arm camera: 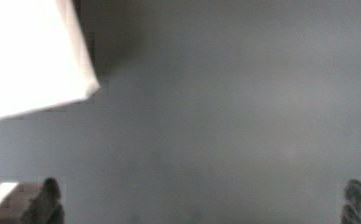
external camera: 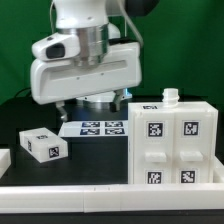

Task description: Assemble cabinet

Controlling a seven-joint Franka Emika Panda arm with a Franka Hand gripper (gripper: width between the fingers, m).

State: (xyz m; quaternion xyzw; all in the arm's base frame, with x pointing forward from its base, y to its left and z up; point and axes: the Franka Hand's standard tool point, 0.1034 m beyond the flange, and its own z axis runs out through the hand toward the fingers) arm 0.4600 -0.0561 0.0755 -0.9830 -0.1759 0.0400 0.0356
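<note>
On the exterior view's right stands the cabinet (external camera: 176, 140), with a small block (external camera: 42, 146) well apart on the left. Near the marker board (external camera: 97, 128) the gripper (arm camera: 202, 203) hangs spread and empty. It seems to be between grasps; next it must bring a loose part between its fingers (arm camera: 35, 205).

Only the dark tips of my fingers (arm camera: 42, 204) show at the wrist view's edge, a blurred white shape (arm camera: 31, 55) runs off it, and my arm (external camera: 85, 70) hangs near the marker board (external camera: 100, 128).
</note>
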